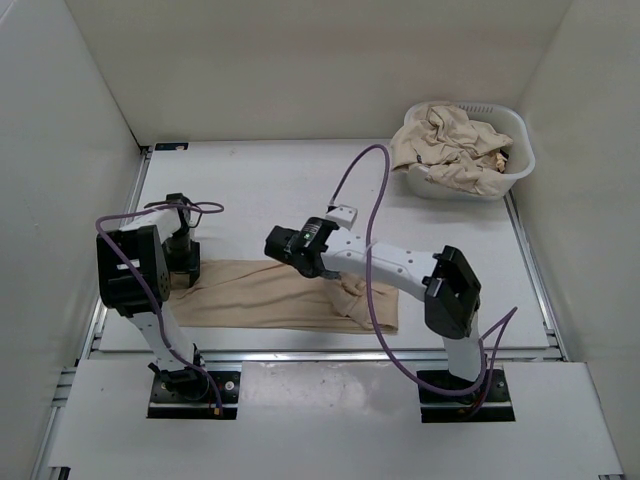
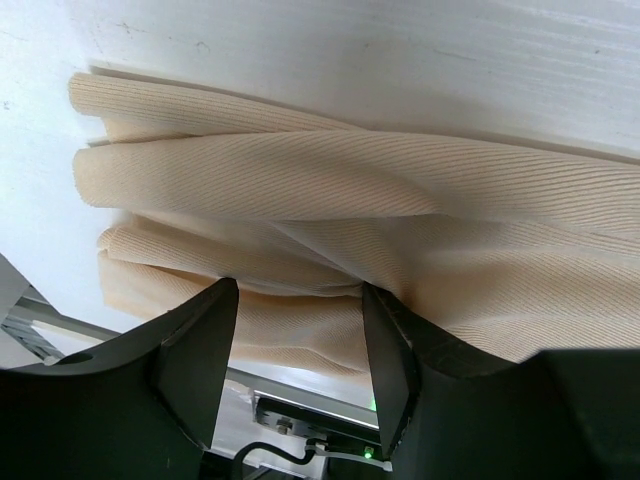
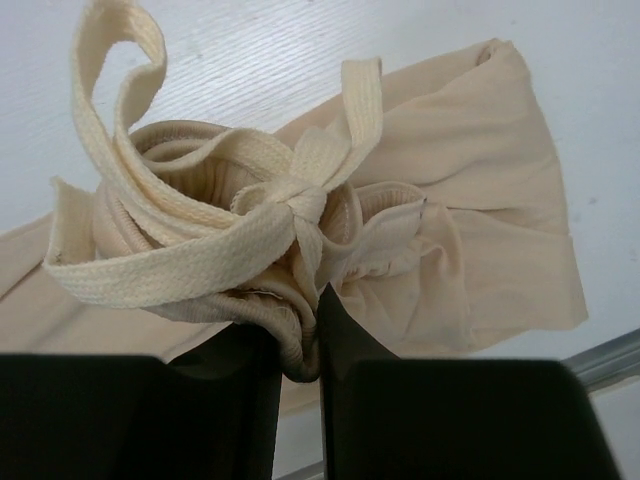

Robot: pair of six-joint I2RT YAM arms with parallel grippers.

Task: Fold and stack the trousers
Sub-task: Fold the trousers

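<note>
One pair of beige trousers (image 1: pixel 250 298) lies stretched flat across the near part of the table. My left gripper (image 1: pixel 183 266) is at the trousers' left end. In the left wrist view it (image 2: pixel 298 295) is open, with its fingers wide apart over the folded leg ends (image 2: pixel 330 190). My right gripper (image 1: pixel 297 252) is over the middle of the trousers. In the right wrist view it (image 3: pixel 302 345) is shut on the bunched waistband (image 3: pixel 300 350), and the knotted drawstring (image 3: pixel 200 255) hangs loose above it. The rest of the fabric (image 3: pixel 490 210) lies on the table below.
A white laundry basket (image 1: pixel 522 135) stands at the back right with more beige trousers (image 1: pixel 450 145) heaped in it. White walls enclose the table on the left, back and right. A metal rail (image 1: pixel 320 354) runs along the table's near edge.
</note>
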